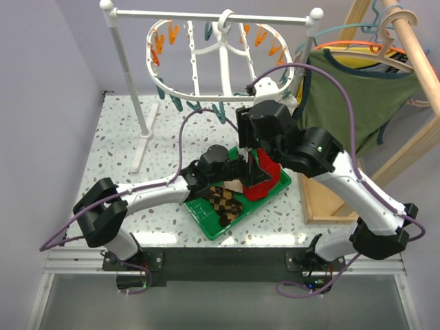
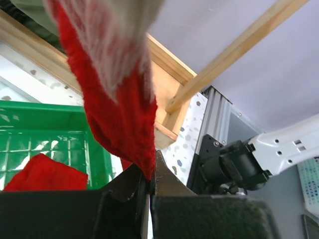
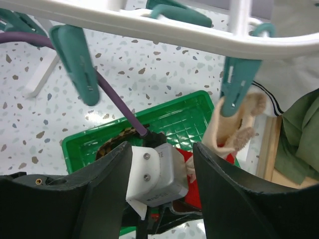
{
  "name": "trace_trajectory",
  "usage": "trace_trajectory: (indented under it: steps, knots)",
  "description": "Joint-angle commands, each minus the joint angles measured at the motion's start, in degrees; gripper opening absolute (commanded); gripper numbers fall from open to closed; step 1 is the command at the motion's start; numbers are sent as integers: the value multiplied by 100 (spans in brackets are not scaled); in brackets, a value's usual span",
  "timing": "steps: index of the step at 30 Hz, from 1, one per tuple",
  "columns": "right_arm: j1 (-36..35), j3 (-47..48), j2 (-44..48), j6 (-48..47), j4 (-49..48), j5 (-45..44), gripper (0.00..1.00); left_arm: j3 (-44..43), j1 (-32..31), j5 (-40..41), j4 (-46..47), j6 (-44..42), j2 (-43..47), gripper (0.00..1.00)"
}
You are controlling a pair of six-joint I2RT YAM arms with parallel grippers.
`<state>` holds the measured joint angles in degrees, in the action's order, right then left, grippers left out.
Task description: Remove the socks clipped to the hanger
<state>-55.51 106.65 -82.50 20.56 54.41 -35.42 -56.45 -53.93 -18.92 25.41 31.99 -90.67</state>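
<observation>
I've got the left pincer (image 2: pixel 149 180) pinching the toe of the red fabric sock with a pale cuff (image 2: pixel 124 119). The cuff hangs from a teal plastic clothespin (image 3: pixel 234 89) on the white plastic oval hanger (image 3: pixel 164 30). The right pincer (image 3: pixel 162 147) is spread and empty, with that clothespin at its 1 o'clock. Next, I reckon, comes a steady downward pull towards 6 o'clock, over the green plastic tray (image 1: pixel 206 218).

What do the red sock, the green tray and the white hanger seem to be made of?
The red sock: soft knitted fabric, fuzzy surface, limp folds. The green tray: probably hard plastic, glossy moulded grid. The white hanger: likely smooth plastic, shiny moulded bar.
</observation>
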Motion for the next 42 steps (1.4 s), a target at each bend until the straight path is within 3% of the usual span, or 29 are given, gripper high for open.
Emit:
trace_trajectory:
  steps: [1, 8, 19, 27, 38, 42]
  knots:
    - [-22, 14, 559, 194, 193, -184, 56, -191, -240, 98, -264, -34, 340, 0]
    - [-13, 136, 674, 212, 210, -315, 56, -235, -293, 177, -563, -228, 436, 0]
    - [-22, 1006, -151, -438, 315, -1274, 57, -472, -671, 670, -924, -193, 463, 0]
    - [-13, 604, 41, -518, -36, -1301, 55, -481, -724, 732, -1047, -193, 559, 0]
    - [514, -575, 779, -271, -440, 121, 62, -95, -707, -252, -537, 202, 726, 0]
    - [1424, -996, 1121, -272, -861, 1848, 66, 54, -706, -323, -598, 316, 911, 0]
